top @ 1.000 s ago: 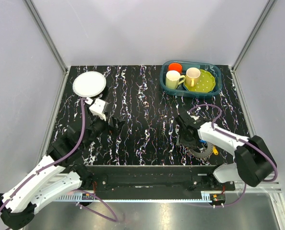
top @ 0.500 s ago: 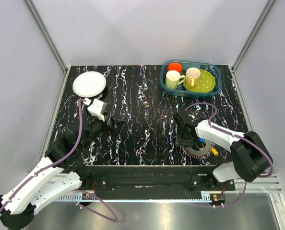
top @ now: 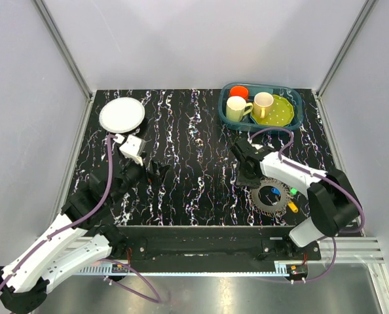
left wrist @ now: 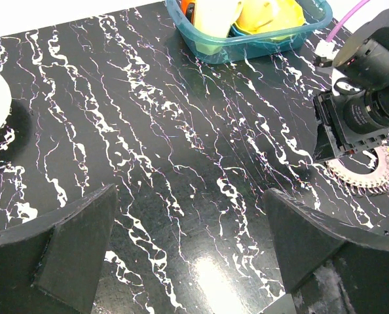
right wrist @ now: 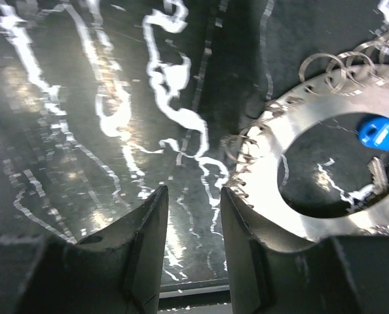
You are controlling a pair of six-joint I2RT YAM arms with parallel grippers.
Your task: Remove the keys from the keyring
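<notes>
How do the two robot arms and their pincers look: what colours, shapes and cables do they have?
The left arm and the right arm have white links and rounded black joints. A thin purple cable runs along each. The left pincer and the right pincer each have two matte black, wedge-shaped fingers.

We had left arm stretched forward, left gripper jaws spread wide. Right arm folded inward, right gripper angled down, fingers narrowly parted.
</notes>
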